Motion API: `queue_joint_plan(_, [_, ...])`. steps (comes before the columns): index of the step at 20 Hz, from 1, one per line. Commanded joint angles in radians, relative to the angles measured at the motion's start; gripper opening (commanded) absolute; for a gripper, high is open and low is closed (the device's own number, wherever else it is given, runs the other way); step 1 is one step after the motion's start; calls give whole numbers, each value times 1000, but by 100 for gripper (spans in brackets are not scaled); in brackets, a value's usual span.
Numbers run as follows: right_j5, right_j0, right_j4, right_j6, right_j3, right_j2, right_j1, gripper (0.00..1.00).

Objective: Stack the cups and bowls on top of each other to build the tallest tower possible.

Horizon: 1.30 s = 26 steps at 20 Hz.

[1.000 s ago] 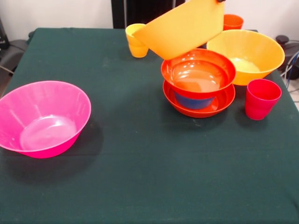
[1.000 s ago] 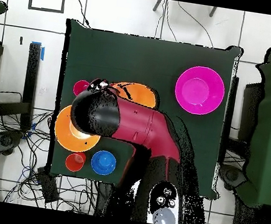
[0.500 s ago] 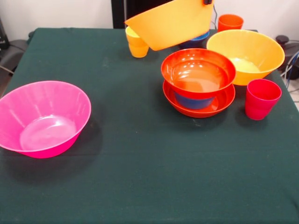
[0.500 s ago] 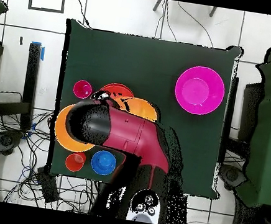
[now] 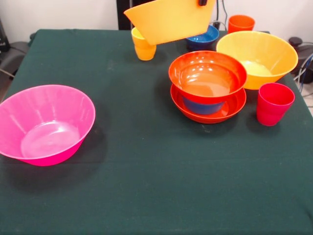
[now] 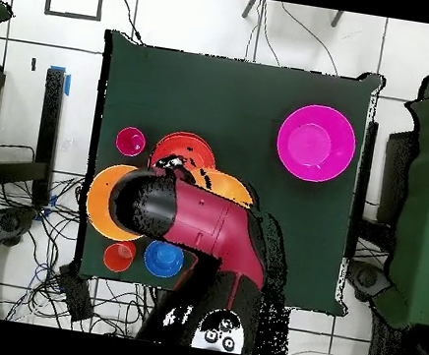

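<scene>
A large orange-yellow bowl [image 5: 171, 19] hangs tilted in the air at the far side, above the yellow cup [image 5: 143, 47]. My gripper [image 5: 202, 2] is shut on its rim, and only a black tip shows at the top edge. In the overhead view the arm hides the gripper and most of the held bowl [image 6: 234, 185]. The tower [image 5: 208, 78] is a red-orange bowl resting on a small blue bowl [image 5: 202, 105] inside a shallow red-orange bowl [image 5: 210, 113]. A second orange-yellow bowl [image 5: 257, 56] and the red-pink cup [image 5: 274, 103] stand to its right.
The pink bowl [image 5: 45, 122] sits alone at the near left. Another blue bowl [image 5: 204, 38] and the orange cup [image 5: 241, 22] stand at the far edge. From above, the red arm [image 6: 201, 225] covers the table's lower middle, next to the far blue bowl.
The held bowl has sunk and drawn back from over the tower towards the far edge and left, uncovering the far blue bowl. Everything on the table stayed put.
</scene>
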Motion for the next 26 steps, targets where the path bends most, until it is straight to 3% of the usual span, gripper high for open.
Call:
queue_joint_plan(1, [-134,23,58,258,76,-2,59,0])
queue_joint_plan(6, [-185,13,89,256,84,19,58,0])
queue_joint_plan(26, [-141,42,157,230,83,-4,59,0])
